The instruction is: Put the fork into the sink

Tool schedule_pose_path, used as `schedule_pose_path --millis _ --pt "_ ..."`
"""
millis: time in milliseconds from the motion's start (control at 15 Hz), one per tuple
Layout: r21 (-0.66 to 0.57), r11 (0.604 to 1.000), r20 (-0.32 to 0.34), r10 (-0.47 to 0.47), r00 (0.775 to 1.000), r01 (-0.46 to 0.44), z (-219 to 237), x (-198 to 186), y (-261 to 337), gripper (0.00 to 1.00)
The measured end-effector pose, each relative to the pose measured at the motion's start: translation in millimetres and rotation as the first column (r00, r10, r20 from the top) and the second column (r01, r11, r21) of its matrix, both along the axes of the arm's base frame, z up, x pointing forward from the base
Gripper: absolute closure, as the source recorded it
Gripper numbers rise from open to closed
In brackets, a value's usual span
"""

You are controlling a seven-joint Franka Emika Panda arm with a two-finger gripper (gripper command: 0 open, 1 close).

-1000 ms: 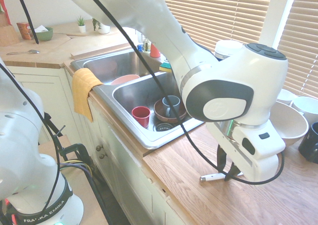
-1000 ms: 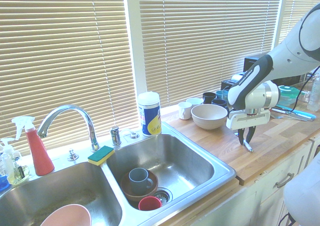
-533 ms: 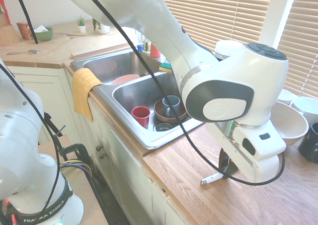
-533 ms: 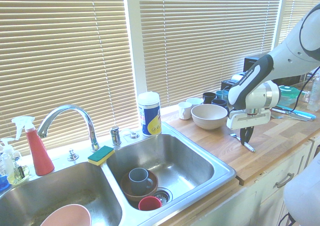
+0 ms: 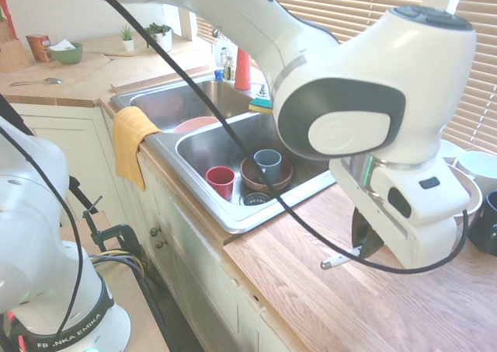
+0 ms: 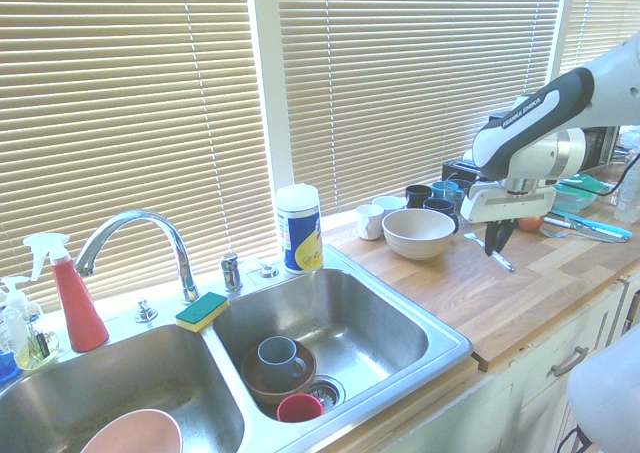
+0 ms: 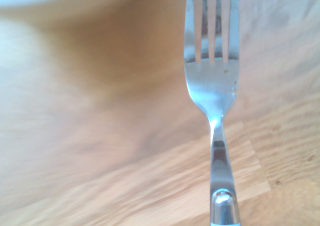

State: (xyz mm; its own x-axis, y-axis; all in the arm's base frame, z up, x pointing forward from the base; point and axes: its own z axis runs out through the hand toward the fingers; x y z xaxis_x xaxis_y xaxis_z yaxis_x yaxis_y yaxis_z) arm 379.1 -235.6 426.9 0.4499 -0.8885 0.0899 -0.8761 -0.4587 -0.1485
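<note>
- Fork [image 5: 339,259]: pinched between the closed fingers of the gripper [image 6: 491,250]. It appears raised well clear of the wooden worktop [image 5: 311,313], outside the sink; exact clearance cannot be told.
- Handle: white, slim, with a silvery end cap. Neck and tines are bare metal; the wrist view shows small specks near the tine roots.
- Handling, judged: light, stiff, not fragile. Smooth surfaces could let it slip or swivel if the pinch is off balance.
- Hold, judged: handle close to the neck is the sound place, near the likely balance point, tines left free. A grip at the handle's end would probably let the head droop.
- White bowl [image 6: 418,233]: on the worktop near the fork; tines could catch its side if the arm swings that way.
- Sink [image 5: 241,223]: its nearer basin holds a red cup [image 5: 220,182] and a brown bowl [image 5: 283,183] with a blue-grey mug [image 5: 268,164] in it. Next move, judged: lift over the rim, release low, away from the cups.
</note>
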Motion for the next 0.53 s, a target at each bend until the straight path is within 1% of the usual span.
schedule_pose_path --millis 133,267,400,533 --pt "-0.024 0.996 0.039 0.088 0.995 -0.087 44.2 5.6 52.1 1.00" --pt "-0.055 0.982 0.047 0.181 0.982 -0.178 62.9 22.4 125.1 1.00" --pt "-0.070 0.962 0.027 0.266 0.964 -0.264 46.8 44.9 194.3 1.00" --pt "-0.070 0.942 0.003 0.329 0.944 -0.328 9.6 68.2 248.3 1.00"
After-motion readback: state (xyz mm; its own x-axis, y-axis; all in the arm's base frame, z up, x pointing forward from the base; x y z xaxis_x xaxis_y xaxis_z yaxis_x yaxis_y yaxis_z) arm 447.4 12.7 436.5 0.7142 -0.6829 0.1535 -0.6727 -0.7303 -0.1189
